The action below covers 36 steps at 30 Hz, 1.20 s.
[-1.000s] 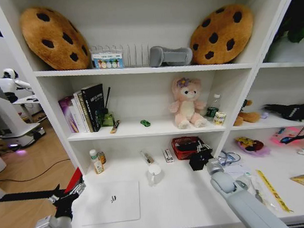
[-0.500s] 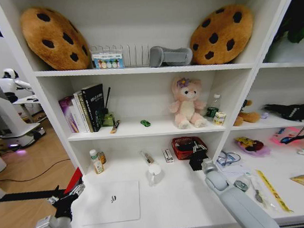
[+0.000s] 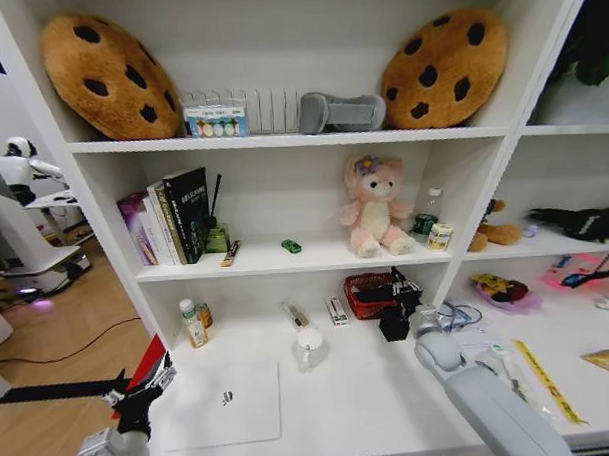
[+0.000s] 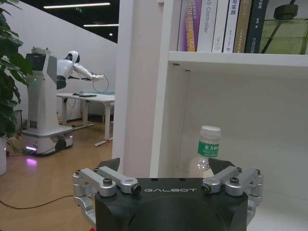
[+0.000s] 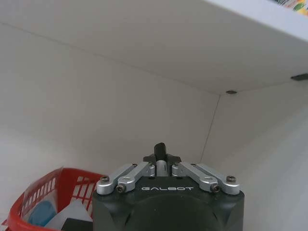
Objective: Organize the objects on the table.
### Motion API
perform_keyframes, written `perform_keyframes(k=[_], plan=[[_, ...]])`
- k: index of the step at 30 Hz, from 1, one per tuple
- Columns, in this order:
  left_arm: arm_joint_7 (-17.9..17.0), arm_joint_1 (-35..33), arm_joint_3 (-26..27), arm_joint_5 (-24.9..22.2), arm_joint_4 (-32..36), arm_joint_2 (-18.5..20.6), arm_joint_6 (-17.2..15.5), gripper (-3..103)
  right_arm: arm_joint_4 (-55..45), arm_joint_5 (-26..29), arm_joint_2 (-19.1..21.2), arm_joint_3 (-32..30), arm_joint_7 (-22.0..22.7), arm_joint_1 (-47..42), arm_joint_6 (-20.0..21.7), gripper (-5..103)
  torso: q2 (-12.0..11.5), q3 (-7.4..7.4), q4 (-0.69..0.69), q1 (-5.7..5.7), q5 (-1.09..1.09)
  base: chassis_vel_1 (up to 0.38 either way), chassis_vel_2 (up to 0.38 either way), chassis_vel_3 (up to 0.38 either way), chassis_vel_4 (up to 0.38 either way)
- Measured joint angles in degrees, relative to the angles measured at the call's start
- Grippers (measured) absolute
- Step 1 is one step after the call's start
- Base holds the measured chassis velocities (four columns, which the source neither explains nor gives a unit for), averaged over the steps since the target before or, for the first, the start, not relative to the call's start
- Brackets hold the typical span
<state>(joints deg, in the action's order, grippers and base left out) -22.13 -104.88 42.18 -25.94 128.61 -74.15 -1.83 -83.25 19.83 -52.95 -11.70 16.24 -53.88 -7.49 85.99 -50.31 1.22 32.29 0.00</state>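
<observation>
Red basket (image 3: pixel 371 292) | right gripper (image 3: pixel 398 307) is up, jaws closed; left gripper (image 3: pixel 142 386) parked

Right arm stretched forward over the table (image 3: pixel 391 405), wrist level, right gripper (image 3: pixel 398 307) up at the back, fingers pinched together, just in front of the red basket (image 3: pixel 367 291). Left gripper (image 3: pixel 150 385) parked low off the table's left front corner, fingers spread wide.
</observation>
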Motion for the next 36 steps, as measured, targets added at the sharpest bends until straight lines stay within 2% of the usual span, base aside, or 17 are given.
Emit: perform_keyframes(k=[11,13,16,17,19,20,23,24,26,27,29,32,34,35,36], plan=[[-0.11,0.30,0.02,-0.15,-0.31,-0.21,0.09,100,0.57,-0.98,-0.08,0.33,-0.66,-0.87,-1.40,10,0.00,0.00,0.01,0.00,-0.01,0.000,0.000,0.000,0.000],[-0.13,0.40,0.01,-0.18,-0.37,-0.25,0.11,100,0.13,-1.21,0.19,0.10,-0.66,-1.40,-1.39,7,0.00,0.00,0.02,0.00,-0.01,0.000,0.000,0.000,0.000],[-0.18,0.55,-0.17,-0.19,-0.38,-0.37,0.13,100,-0.81,-2.12,0.77,-0.75,-0.83,-2.99,-1.45,20,0.00,0.00,0.01,0.00,-0.01,0.000,0.000,0.000,0.000],[-0.18,0.55,-0.17,-0.19,-0.38,-0.37,0.13,100,-0.81,-2.12,0.77,-0.75,-0.83,-2.99,-1.45,20,0.00,0.00,0.01,0.00,-0.01,0.000,0.000,0.000,0.000],[-0.19,0.54,-0.22,-0.19,-0.38,-0.37,0.15,100,-1.49,-2.17,1.01,-1.16,-0.92,-3.75,-1.48,32,0.00,0.00,0.02,0.00,0.00,0.000,0.000,0.000,0.000],[-0.19,0.54,-0.22,-0.19,-0.38,-0.37,0.15,100,-1.49,-2.17,1.01,-1.16,-0.92,-3.75,-1.48,32,0.00,0.00,0.02,0.00,0.00,0.000,0.000,0.000,0.000],[-0.21,0.54,-0.21,-0.19,-0.27,-0.36,0.21,100,-1.81,-2.30,1.09,-1.34,-0.90,-3.98,-1.60,47,0.00,0.00,0.00,0.00,0.00,0.000,0.000,0.000,0.000],[-0.21,0.54,-0.21,-0.19,-0.27,-0.36,0.21,100,-1.81,-2.30,1.09,-1.34,-0.90,-3.98,-1.60,47,0.00,0.00,0.00,0.00,0.00,0.000,0.000,0.000,0.000],[-0.22,0.54,-0.21,-0.20,-0.16,-0.36,0.23,100,-2.76,-2.24,1.23,-1.51,-0.80,-4.21,-1.61,59,0.00,0.00,0.00,0.00,0.00,0.000,0.000,0.000,0.000],[-0.22,0.54,-0.21,-0.20,-0.16,-0.36,0.23,100,-2.76,-2.24,1.23,-1.51,-0.80,-4.21,-1.61,59,0.00,0.00,0.00,0.00,0.00,0.000,0.000,0.000,0.000],[-0.25,0.62,-0.10,-0.22,-0.10,-0.34,0.30,100,-5.71,-1.51,1.74,-2.09,-0.73,-5.30,-1.59,70,0.00,0.00,0.00,0.00,-0.01,0.000,0.000,0.000,0.000],[-0.37,0.63,0.09,-0.36,0.15,-0.24,0.30,100,-9.67,0.14,2.40,-2.92,-0.62,-7.24,-0.83,75,0.00,0.00,0.00,0.00,0.00,0.000,0.000,0.000,0.000],[-0.43,0.38,0.40,-0.48,0.71,-0.02,0.20,100,-15.79,2.93,3.46,-4.27,-0.59,-11.27,0.91,85,0.00,0.00,0.01,0.00,0.00,0.000,0.000,0.000,0.000],[-0.43,0.38,0.40,-0.48,0.71,-0.02,0.20,100,-15.79,2.93,3.46,-4.27,-0.59,-11.27,0.91,85,0.00,0.00,0.01,0.00,0.00,0.000,0.000,0.000,0.000],[-0.44,0.25,0.52,-0.48,0.93,0.06,0.19,100,-17.98,3.63,3.81,-4.87,-0.59,-13.03,1.40,91,0.00,0.00,0.01,0.00,-0.01,0.000,0.000,0.000,0.000]])
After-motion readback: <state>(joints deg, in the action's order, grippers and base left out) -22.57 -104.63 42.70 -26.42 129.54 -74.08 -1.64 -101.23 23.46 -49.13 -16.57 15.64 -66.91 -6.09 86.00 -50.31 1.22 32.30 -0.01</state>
